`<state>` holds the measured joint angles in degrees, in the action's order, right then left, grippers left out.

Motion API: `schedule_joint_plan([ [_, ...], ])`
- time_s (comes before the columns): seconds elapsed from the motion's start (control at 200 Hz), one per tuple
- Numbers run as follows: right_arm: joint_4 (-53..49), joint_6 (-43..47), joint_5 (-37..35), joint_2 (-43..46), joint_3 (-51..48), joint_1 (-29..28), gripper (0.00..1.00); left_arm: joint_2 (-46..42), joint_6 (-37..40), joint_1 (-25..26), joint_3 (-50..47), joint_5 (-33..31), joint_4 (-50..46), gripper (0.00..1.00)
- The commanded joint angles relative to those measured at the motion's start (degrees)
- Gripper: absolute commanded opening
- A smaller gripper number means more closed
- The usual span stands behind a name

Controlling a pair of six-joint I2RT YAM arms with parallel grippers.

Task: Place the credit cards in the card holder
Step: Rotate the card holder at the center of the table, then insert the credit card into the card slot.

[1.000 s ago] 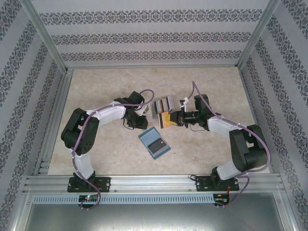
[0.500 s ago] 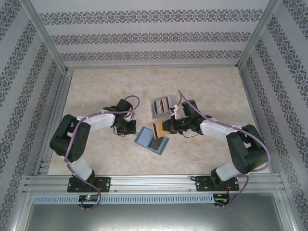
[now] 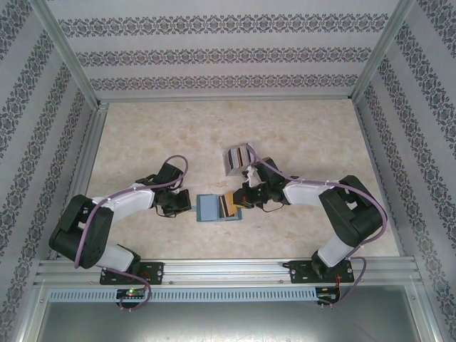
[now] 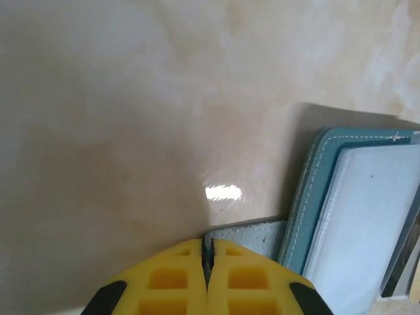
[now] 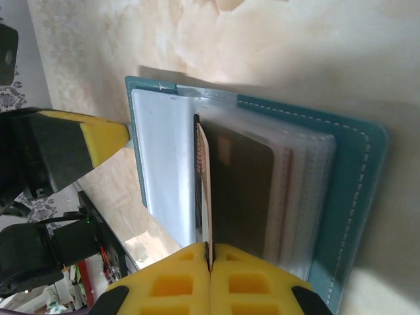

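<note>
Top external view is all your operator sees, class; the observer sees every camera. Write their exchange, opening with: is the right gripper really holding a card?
Observer: Yes. The right wrist view shows the right gripper shut on a card, held on edge.
Operator: Where is that card pointing?
Observer: Into the open wallet, among its clear sleeves, right beside a dark card lying flat. I cannot tell whether it has entered a pocket.
Operator: And the left gripper?
Observer: The left gripper is shut, its tips close beside the wallet's edge.
</note>
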<state>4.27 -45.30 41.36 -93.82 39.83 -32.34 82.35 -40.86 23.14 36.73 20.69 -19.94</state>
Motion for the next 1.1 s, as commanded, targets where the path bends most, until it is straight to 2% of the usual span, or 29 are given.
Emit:
schedule_joint_plan([
  [0.0, 2.6, -1.4, -0.3, -1.2, 0.1, -1.4, 0.04, -0.8, -1.7, -0.2, -1.2, -0.7, -3.5, 0.00],
  [0.6, 6.2, -3.3, 2.1, -7.4, 3.1, -3.7, 0.04, 0.5, -1.7, 1.0, -1.8, 0.1, -1.7, 0.01],
  [0.909, 2.7, -1.9, 2.4, -1.4, 2.8, -2.6, 0.04, 0.4, -1.1, 1.0, -1.0, -3.0, -4.8, 0.00],
  [1.094, 3.1, -1.9, 2.4, -1.2, 2.7, -2.3, 0.04, 0.4, -1.4, 1.0, -0.8, -3.1, -4.6, 0.01],
])
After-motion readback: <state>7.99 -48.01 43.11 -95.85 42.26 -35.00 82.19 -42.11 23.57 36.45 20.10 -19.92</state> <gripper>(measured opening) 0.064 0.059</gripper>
